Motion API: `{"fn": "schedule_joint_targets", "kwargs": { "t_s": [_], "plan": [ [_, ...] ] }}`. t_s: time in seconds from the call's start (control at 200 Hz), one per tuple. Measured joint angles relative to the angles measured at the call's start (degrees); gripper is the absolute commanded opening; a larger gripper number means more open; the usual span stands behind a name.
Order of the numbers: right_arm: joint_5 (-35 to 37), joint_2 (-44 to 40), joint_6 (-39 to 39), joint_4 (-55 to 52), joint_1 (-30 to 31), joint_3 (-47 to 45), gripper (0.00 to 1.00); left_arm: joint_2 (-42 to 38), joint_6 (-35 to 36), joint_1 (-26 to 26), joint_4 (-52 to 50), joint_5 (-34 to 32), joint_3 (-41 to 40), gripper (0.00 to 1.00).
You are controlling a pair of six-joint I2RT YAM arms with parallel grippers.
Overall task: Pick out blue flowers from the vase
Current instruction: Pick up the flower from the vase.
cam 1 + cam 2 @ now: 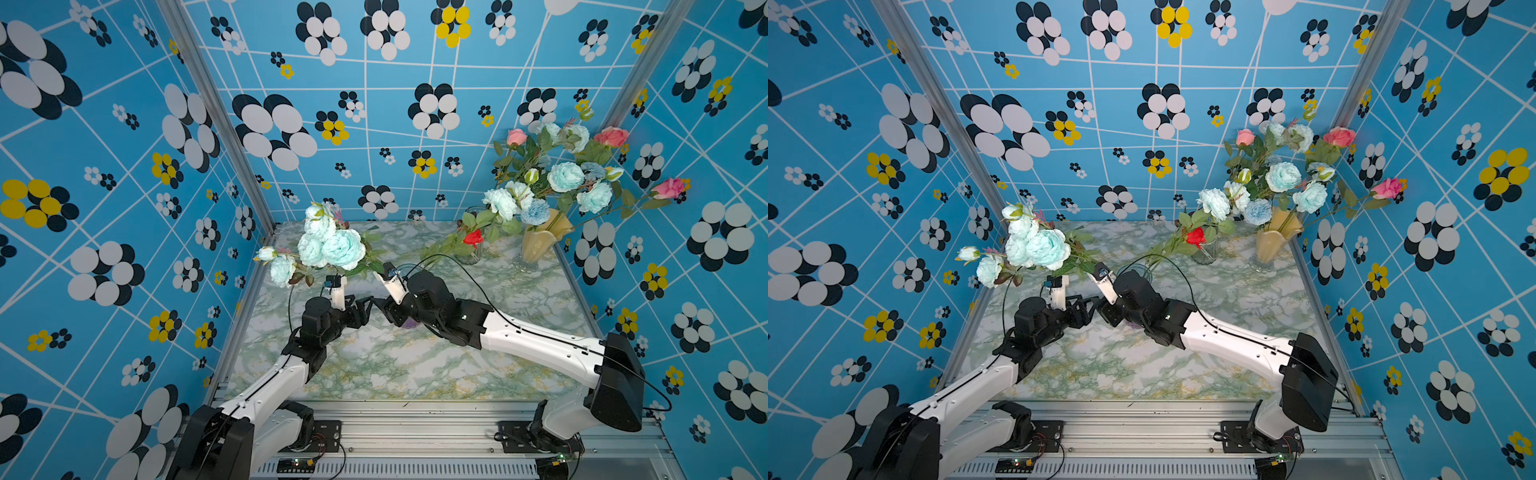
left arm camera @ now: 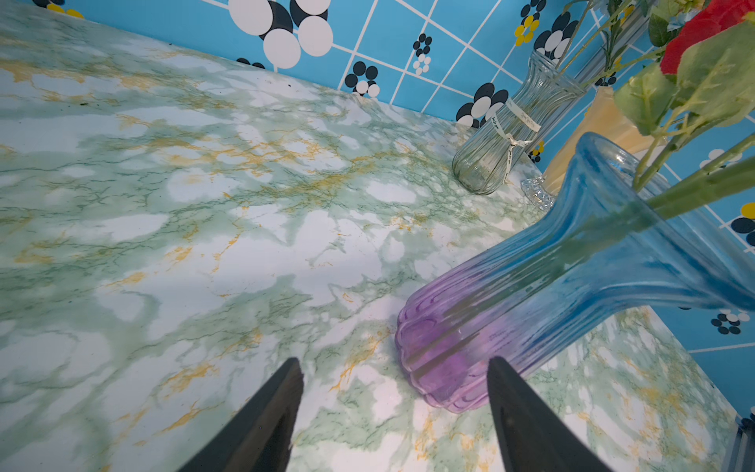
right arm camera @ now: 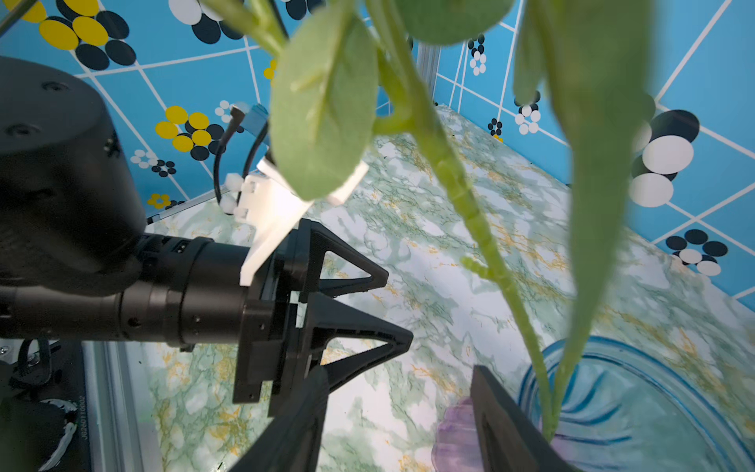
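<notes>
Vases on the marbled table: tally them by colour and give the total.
Clear ribbed glass vase: 1
Amber fluted vase on a clear foot: 1
Blue-to-purple ribbed glass vase: 1
Total: 3

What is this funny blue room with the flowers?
Probably a robot practice booth: two robot arms on a metal rail, patterned walls boxing in a marbled table, and vases of flowers.

Lighting: bright, even, overhead. Shadows: soft, faint on the table (image 1: 415, 374) around my right claw (image 3: 398, 374). Blur: I lose the leaves (image 3: 322, 106) close by that claw. Distortion: wall (image 1: 104, 166) lines bow at top-view edges.
</notes>
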Motion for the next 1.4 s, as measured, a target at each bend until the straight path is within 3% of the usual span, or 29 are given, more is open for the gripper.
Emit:
{"fn": "schedule_joint_targets", "kwargs": {
  "t_s": [0.49,0.939,1.219,1.399],
  "plan": [
    [2.1,3.6,-3.9,1.3,-0.5,7.8,0.58,0.0,0.0,0.0,0.0,0.0,0.0,0.74],
    [2.1,6.3,-5.0,2.1,-2.8,8.5,0.52,0.8,0.0,0.0,0.0,0.0,0.3,0.73],
    [5.6,6.1,-6.5,9.0,-2.8,4.8,0.51,1.7,0.0,-0.3,0.1,0.0,0.4,0.74],
    [6.6,6.2,-7.5,11.3,-2.8,4.8,0.42,2.0,0.0,-0.4,0.1,0.0,0.4,0.73]
  ]
}}
